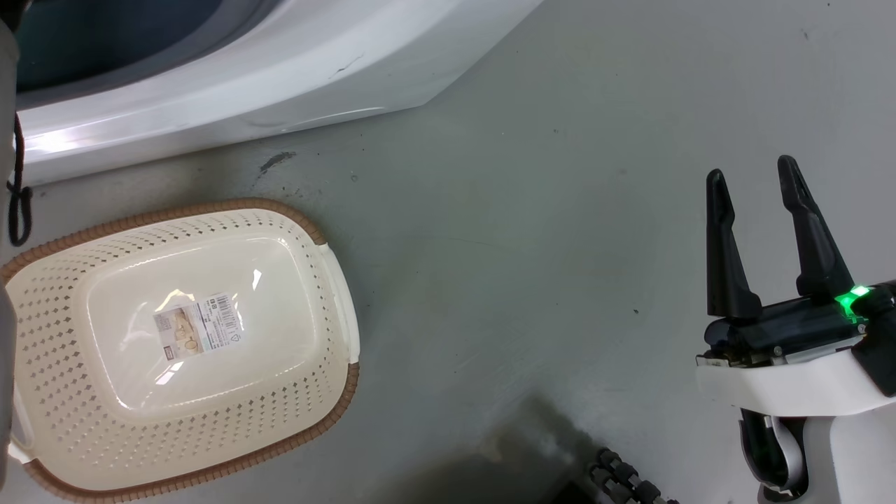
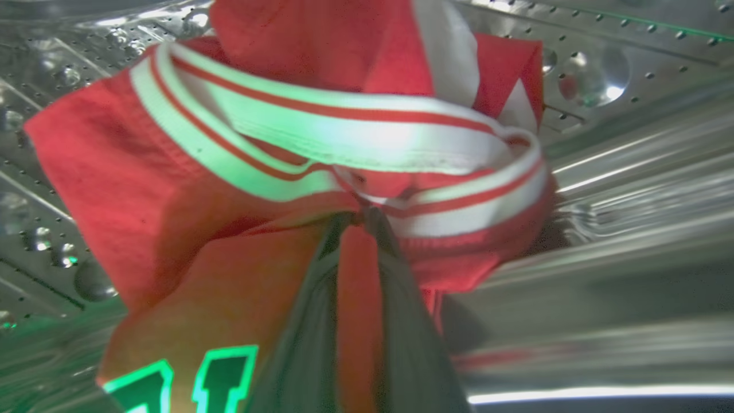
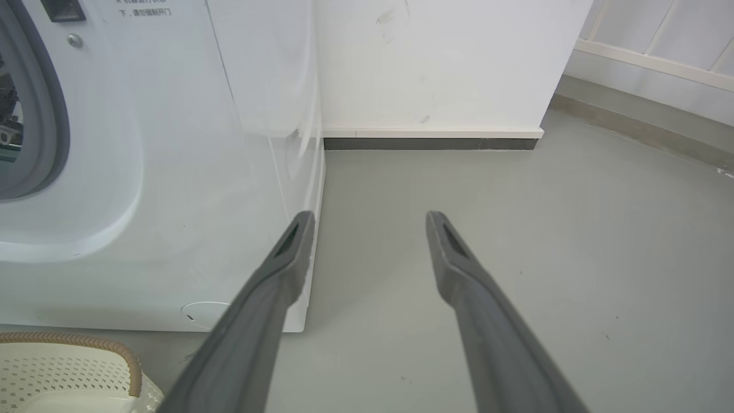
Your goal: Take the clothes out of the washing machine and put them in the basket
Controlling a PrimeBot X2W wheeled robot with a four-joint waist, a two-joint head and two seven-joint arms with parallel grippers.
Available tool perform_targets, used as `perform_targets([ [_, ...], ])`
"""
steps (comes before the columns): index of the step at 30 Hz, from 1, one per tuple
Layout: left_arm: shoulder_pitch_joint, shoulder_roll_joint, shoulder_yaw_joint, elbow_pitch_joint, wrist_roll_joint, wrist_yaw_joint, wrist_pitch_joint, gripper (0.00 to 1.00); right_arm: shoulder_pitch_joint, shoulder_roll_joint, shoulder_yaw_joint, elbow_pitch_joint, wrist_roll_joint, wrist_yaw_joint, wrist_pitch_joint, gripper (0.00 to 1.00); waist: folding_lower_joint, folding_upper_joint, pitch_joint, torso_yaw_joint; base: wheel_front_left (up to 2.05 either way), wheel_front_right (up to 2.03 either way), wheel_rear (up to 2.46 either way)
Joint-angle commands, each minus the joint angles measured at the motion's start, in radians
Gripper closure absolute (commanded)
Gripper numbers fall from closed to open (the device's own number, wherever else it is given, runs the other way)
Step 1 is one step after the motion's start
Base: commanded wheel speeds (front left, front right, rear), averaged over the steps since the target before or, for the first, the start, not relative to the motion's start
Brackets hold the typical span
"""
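Note:
Inside the steel drum [image 2: 619,149] of the washing machine [image 1: 231,91], my left gripper [image 2: 358,215] is shut on a red jersey [image 2: 172,189] with white striped trim and dark lettering. The fabric bunches around the fingertips and hides the drum floor beneath. On the floor in front of the washer sits the cream basket [image 1: 308,392] with its brown rim, nothing in it but a label. My right gripper [image 1: 752,185] hovers open over the grey floor at the right, well away from the basket. In the right wrist view the washing machine [image 3: 172,172] front and the basket [image 3: 69,367] corner show.
A white wall [image 3: 436,63] with a dark skirting stands beyond the washer's right side. Grey floor [image 1: 532,231] spreads between the basket and my right arm. A dark cord [image 1: 19,189] hangs at the far left edge.

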Motion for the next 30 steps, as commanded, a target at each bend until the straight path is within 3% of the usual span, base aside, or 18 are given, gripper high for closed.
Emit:
perform_targets([
  [1,0.031,0.01,-0.012,0.002,-0.016,-0.002,0.008,1.0,-0.016,0.001,0.0,-0.002,0.001,-0.001,-0.002,0.0,-0.0001,0.0,-0.003,0.0,0.0,0.0,0.0],
  [11,0.096,0.015,-0.058,-0.061,-0.125,-0.002,-0.067,1.0,-0.004,0.001,-0.007,0.006,-0.023,-0.001,-0.002,0.0,-0.0001,0.0,-0.065,0.032,0.0,0.0,0.0],
  [30,0.364,-0.059,-0.161,-0.163,-0.297,-0.001,-0.48,1.0,0.075,0.001,-0.024,0.031,-0.113,-0.001,-0.002,0.0,-0.0001,0.0,-0.304,0.192,0.0,0.0,0.0],
])
